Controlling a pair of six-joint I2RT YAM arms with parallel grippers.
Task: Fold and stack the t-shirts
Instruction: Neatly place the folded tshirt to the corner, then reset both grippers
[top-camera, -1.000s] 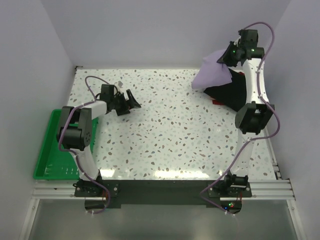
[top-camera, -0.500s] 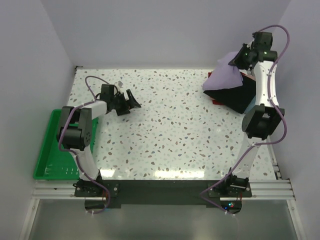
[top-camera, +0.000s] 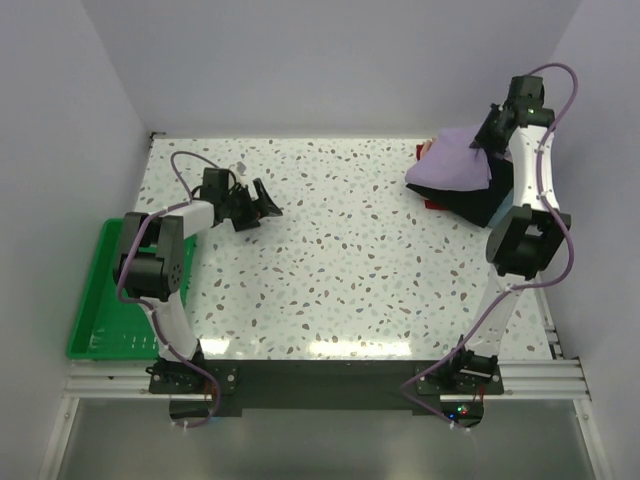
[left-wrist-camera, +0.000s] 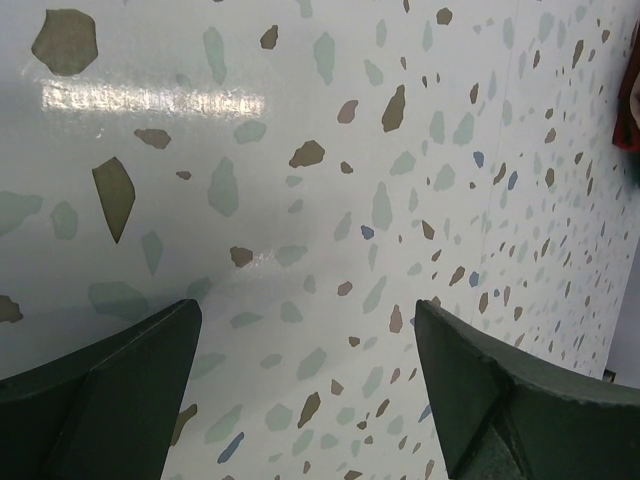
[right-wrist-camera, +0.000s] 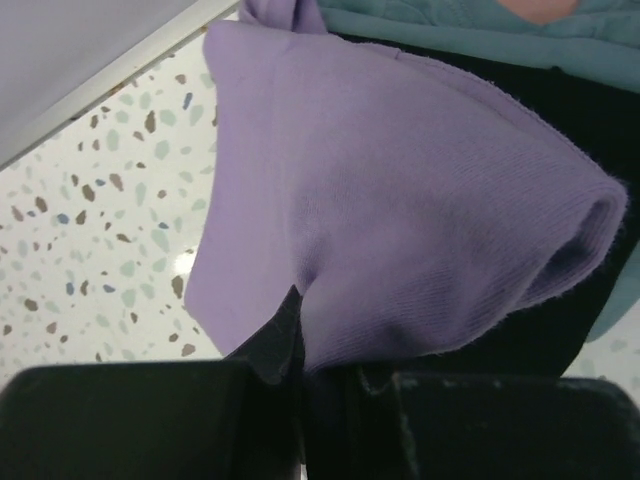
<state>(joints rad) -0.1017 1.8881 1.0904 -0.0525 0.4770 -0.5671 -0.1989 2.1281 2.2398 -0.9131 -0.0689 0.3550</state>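
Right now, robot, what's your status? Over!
Left fingers open, empty, above speckled white table. Right fingers shut on soft lavender-purple cloth t-shirt, draped over folded black cloth t-shirt, far right. Nothing blocking it.

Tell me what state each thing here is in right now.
black t-shirt, lying on the table
purple t-shirt, bunched, draped over the black t-shirt
right fingers, shut on the purple t-shirt
left fingers, open, holding nothing
green tray, lying flat at the table's left
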